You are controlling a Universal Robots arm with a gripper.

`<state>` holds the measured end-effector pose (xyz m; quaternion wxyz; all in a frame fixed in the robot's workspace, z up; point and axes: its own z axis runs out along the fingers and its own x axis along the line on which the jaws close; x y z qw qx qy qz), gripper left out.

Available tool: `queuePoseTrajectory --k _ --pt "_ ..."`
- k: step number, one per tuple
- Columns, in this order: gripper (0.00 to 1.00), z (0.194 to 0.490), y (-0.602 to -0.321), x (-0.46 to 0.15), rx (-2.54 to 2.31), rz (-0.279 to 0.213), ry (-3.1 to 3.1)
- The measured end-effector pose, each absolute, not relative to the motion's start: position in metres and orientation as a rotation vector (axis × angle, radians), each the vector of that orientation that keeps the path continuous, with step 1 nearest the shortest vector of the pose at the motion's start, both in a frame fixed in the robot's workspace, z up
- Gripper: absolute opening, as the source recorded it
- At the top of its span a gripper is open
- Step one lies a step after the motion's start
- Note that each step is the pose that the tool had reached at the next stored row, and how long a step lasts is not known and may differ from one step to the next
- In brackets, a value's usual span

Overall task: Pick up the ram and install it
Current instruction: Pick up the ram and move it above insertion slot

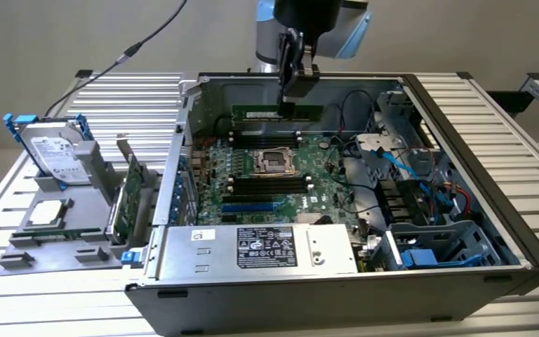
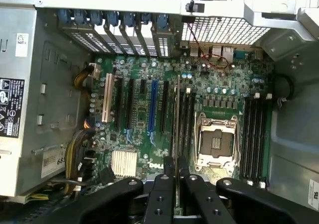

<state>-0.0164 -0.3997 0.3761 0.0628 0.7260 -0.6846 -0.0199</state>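
Green ram [image 1: 260,111] is pinched near mid-length by the gripper [image 1: 288,104], jaws narrow and closed on the stick's flat faces. In the exterior view the stick hangs clear above the motherboard [image 1: 250,175] inside the open case [image 1: 457,175], not seated. Its long axis runs 9-to-3 o'clock, parallel to the black memory slots [image 1: 269,184]. The CPU socket [image 1: 274,160] sits at about 6 o'clock from the held stick, with a slot bank on either side of it.

In the wrist view the ram [image 2: 177,119] is edge-on, a thin line leaving the gripper [image 2: 176,170]. It runs along the memory slots [image 2: 188,119] just beside the CPU socket [image 2: 215,137] — which exact slot lies under it, can't tell.

Arm enters from 12 o'clock, wrist pointing straight down, fingers vertical.

Judgement: pick done, stick not yet installed. The relation that matters is the stick's axis parallel to a slot and directly over it — parallel looks good, over-which-slot unclear.
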Motion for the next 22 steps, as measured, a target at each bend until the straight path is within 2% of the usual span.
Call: queuePoseTrajectory --k 22 --pt "0.14 0.35 -0.378 -0.016 2.134 -0.06 -2.137"
